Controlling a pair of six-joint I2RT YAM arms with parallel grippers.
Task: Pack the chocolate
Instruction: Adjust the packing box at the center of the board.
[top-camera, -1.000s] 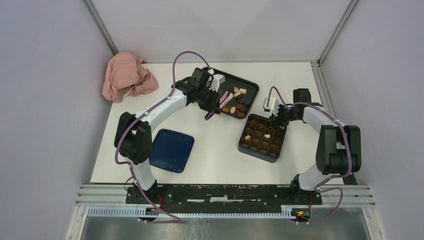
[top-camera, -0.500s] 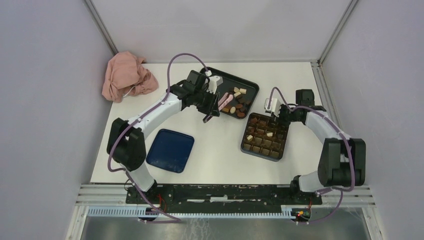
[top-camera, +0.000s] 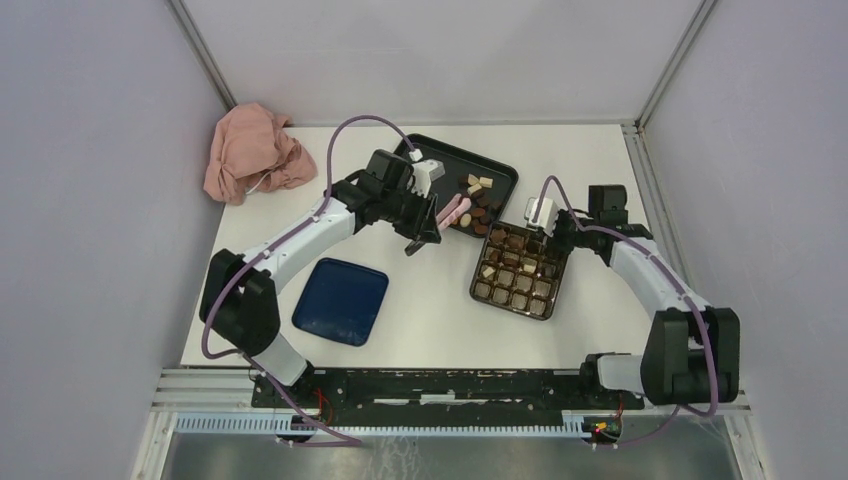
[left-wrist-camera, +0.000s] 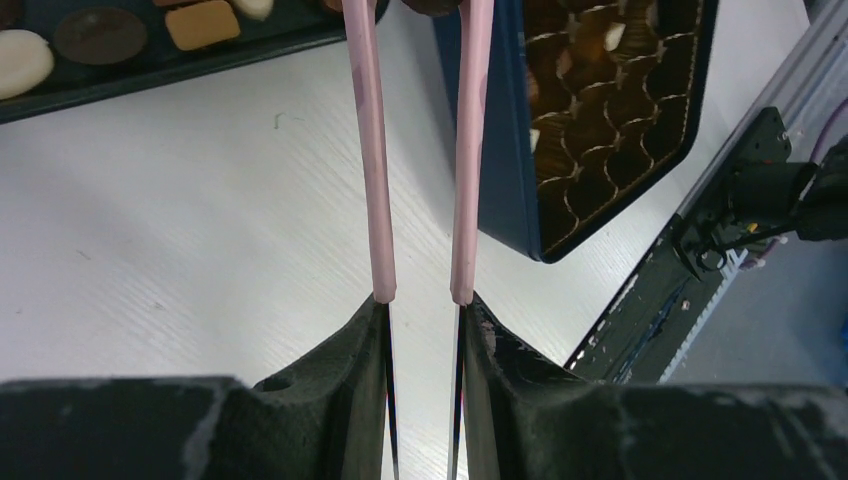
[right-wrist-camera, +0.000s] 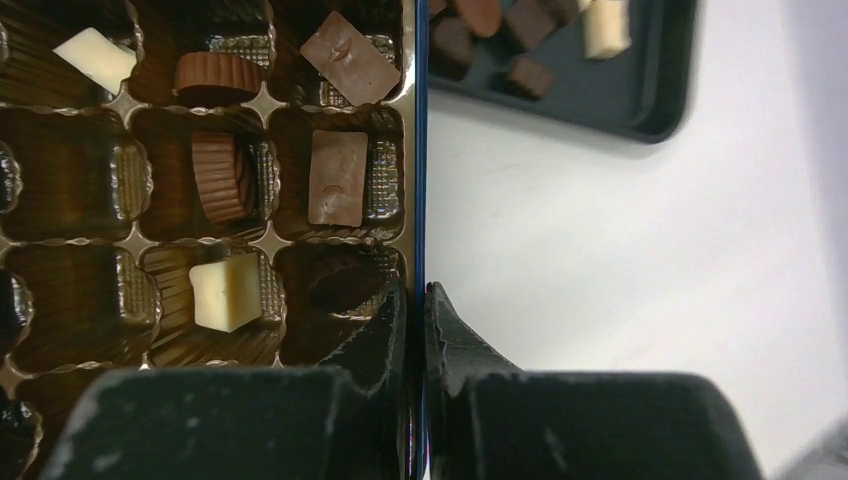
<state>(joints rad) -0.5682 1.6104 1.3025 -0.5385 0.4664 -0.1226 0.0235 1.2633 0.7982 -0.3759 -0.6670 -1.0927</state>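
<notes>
a crumpled pink cloth (top-camera: 255, 150) lies at the white tabletop's (top-camera: 430, 300) far left corner. a blue lid (top-camera: 342, 300) lies flat near left. a black tray (top-camera: 505, 172) sits beside a dark blue box (left-wrist-camera: 510, 170), with pink tongs (left-wrist-camera: 372, 150) pointing between them.

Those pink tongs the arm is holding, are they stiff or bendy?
Probably springy: the pink tongs are two long thin arms standing apart, held in the left gripper. Likely light, being so slim.
</notes>
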